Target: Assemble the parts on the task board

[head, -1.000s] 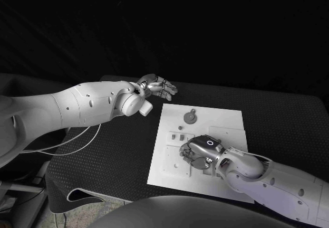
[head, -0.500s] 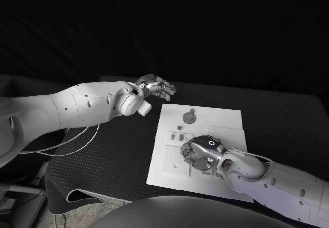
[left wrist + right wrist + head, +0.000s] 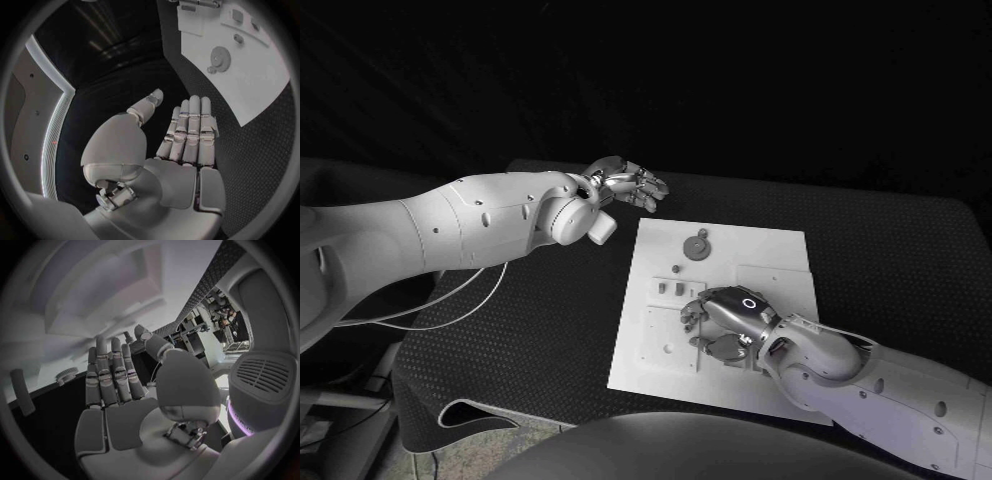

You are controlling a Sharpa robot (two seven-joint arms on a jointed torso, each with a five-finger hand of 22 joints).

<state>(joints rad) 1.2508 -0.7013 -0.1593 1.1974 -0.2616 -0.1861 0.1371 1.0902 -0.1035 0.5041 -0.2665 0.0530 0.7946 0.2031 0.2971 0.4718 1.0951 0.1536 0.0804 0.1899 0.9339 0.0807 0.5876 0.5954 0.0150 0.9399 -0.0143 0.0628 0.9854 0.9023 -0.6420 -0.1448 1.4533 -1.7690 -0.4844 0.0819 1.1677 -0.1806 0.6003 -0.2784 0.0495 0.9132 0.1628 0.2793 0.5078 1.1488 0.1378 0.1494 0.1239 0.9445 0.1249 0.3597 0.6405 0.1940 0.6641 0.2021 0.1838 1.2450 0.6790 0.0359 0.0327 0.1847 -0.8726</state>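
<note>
The left hand [image 3: 629, 184] hovers over the counter [image 3: 877, 250] just beyond the far left corner of the task board [image 3: 776, 250], unchanged over the last second, fingers [image 3: 189, 125] straight, spread, holding nothing. A grey gear part [image 3: 698, 245] stands at the board's far end. To the right, the right hand [image 3: 726, 325] has crept slightly rightward along the board's middle, palm down; its fingers [image 3: 112, 372] lie extended, apparently gripping nothing. It seems to be letting go of a part it has just seated.
</note>
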